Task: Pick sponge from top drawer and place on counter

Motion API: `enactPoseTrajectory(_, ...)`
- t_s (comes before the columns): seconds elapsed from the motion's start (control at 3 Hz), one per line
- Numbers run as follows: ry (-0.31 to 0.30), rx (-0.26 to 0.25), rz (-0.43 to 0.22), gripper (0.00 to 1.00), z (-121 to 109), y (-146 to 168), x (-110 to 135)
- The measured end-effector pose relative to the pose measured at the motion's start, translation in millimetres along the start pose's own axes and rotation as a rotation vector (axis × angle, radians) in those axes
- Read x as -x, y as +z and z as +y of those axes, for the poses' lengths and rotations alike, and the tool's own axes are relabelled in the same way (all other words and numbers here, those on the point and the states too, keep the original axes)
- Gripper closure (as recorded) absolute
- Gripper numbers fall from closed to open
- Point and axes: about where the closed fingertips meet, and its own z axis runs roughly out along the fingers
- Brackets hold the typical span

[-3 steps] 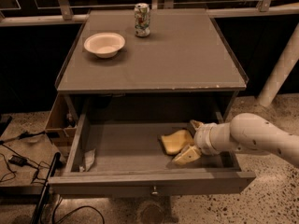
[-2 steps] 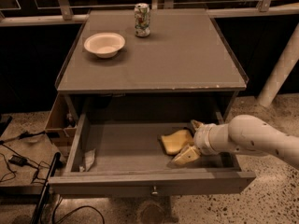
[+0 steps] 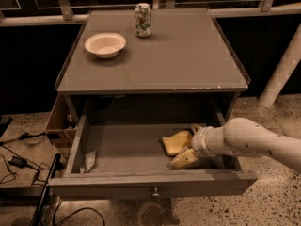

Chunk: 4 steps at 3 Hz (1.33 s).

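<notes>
The top drawer is pulled open, its round knob at the front. The pale yellow sponge lies on the drawer floor, right of centre. My gripper reaches in from the right, low inside the drawer. One cream finger is just in front of the sponge and the other shows behind it. The fingers are apart, on either side of the sponge's right end. The grey counter is above the drawer.
A white bowl and a drinks can stand at the back of the counter. A crumpled wrapper lies in the drawer's front left corner. A brown box is on the left. Cables lie on the floor.
My arm has edged slightly left, further over the sponge. The sponge has not moved.
</notes>
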Motion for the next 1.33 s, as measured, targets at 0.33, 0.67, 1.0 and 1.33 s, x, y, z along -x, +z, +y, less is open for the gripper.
enactPoseTrajectory(0.33,0.022,0.004,0.023,0.16,3.4,6.5,-3.4)
enactPoseTrajectory(0.67,0.047,0.014,0.04,0.35,6.6,8.9,-5.7)
enactPoseTrajectory(1.0,0.047,0.015,0.042,0.58,6.4,6.5,-3.7)
enactPoseTrajectory(1.33,0.047,0.015,0.042,0.81,6.0,3.5,-1.0)
